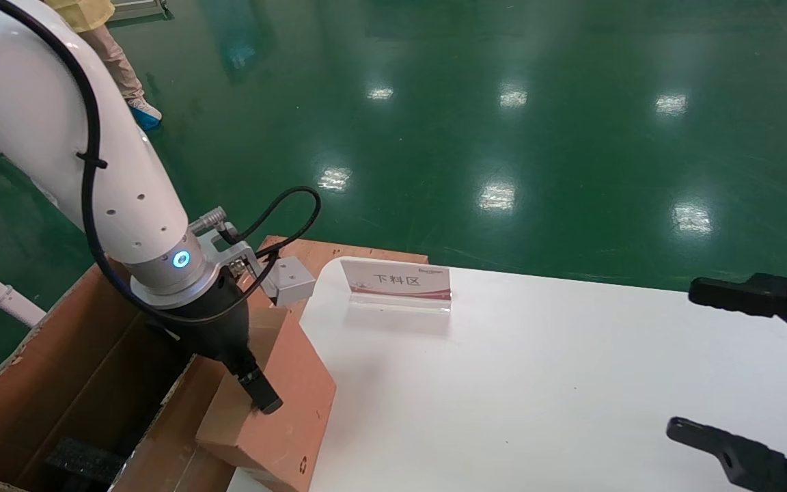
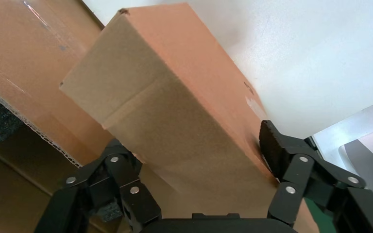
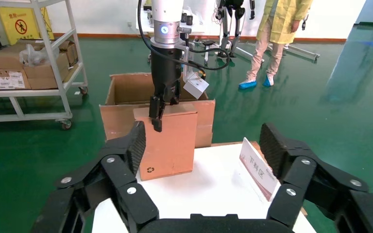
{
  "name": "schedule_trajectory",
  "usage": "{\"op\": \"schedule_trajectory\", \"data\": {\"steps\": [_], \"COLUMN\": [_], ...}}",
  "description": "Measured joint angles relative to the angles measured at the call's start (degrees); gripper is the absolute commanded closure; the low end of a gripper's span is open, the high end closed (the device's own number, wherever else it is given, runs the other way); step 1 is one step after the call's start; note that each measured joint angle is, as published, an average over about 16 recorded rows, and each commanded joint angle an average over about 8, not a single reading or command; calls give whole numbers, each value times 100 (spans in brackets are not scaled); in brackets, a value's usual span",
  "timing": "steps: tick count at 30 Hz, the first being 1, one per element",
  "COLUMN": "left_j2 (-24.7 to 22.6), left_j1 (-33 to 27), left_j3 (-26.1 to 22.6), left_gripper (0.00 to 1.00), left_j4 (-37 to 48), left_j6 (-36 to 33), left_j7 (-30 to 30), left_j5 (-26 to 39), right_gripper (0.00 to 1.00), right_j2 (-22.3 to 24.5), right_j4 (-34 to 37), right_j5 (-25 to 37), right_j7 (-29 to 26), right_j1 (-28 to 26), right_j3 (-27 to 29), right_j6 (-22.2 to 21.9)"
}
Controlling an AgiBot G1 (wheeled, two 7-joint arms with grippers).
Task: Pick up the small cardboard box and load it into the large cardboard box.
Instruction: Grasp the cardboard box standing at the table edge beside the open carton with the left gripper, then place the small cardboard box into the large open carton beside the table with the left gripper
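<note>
My left gripper (image 1: 251, 384) is open around the small cardboard box (image 1: 287, 417), a plain brown carton with a tiny recycling mark. The box stands at the white table's left edge, beside the large cardboard box (image 1: 59, 383). In the left wrist view the fingers (image 2: 271, 141) stand apart beside the box's two broad faces (image 2: 175, 107). The right wrist view shows the left gripper (image 3: 158, 112) open around the small box (image 3: 170, 145) from above, in front of the large box (image 3: 126, 104). Black foam (image 1: 86, 459) lies inside the large box. My right gripper (image 1: 697, 360) is open and empty over the table's right side.
A white sign with a red band (image 1: 397, 281) stands on the white table (image 1: 537, 396). A reddish-brown wooden board (image 1: 339, 249) lies behind the table's far left corner. A person in a yellow coat (image 3: 278, 29) and a shelf cart (image 3: 29, 63) stand on the green floor.
</note>
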State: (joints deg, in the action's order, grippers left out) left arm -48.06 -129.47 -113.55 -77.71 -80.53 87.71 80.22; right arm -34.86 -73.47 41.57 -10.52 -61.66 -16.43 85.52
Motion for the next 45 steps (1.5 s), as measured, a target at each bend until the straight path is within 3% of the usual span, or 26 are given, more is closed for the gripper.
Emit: {"op": "schedule_trajectory", "data": {"steps": [27,35,45], "left_j2": [29,162,354], "left_j1": [-114,-690,-1910], "left_j3": [63,295,634], "left_gripper": [100,100,100], "left_j4": [64,147,455], "left_j6": [-53,-213,-615], "left_j7": [-64,-224,-659], "left_j5": [-61,-138,39], "right_gripper": [100,100,100], "right_j2": [0,0,1], "right_j4": [1,4,5], "right_j5": [0,-1,-3], "right_j7": [1,2,5], "right_j1": [-1,-2,-4], "right_j3": [-1,-3,-7], "right_j6": [1,1,1]}}
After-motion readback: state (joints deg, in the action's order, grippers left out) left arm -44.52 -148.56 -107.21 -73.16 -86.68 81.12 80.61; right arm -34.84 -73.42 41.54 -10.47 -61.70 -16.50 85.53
